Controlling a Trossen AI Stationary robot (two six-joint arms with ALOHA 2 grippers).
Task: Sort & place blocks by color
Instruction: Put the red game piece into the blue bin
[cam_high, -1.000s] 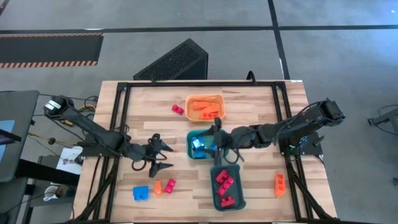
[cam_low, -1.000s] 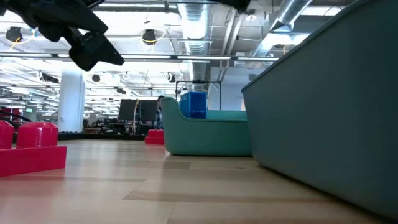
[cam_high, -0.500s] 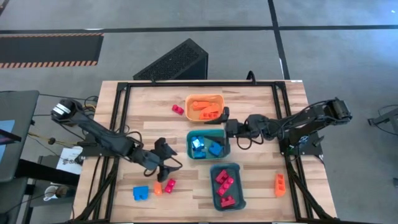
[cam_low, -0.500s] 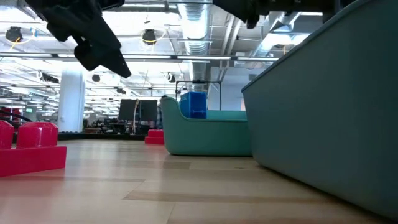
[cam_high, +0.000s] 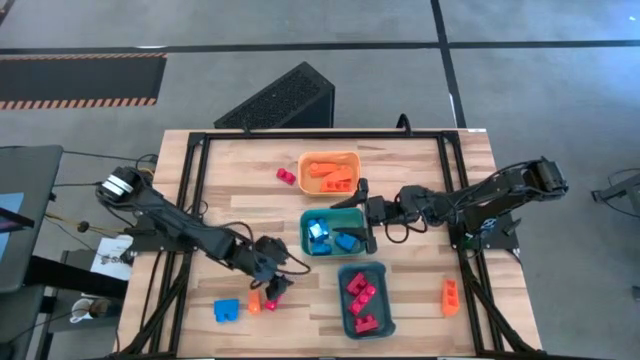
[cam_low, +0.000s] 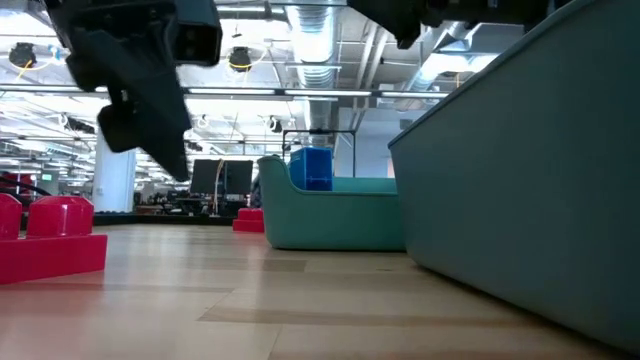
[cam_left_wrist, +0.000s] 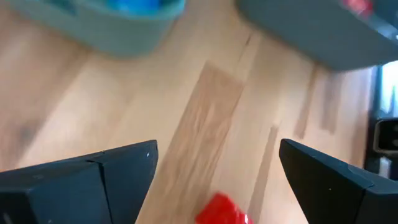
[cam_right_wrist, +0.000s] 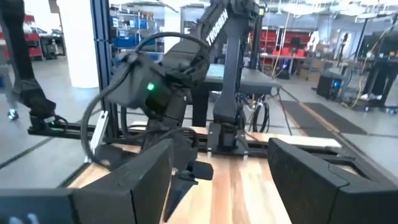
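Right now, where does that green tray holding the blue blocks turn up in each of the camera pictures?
High view: the green tray sits mid-table, between the orange tray and the teal tray.
Low view: green tray at centre, beyond the teal tray's wall.
Left wrist view: its blurred rim at the upper left.
Right wrist view: not in it.
Shared landmark: the blue blocks inside it.

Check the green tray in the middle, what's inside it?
The green tray holds blue blocks, at least two or three. The right gripper, open, hangs over its right side and hides part of the inside, so an exact count isn't possible.
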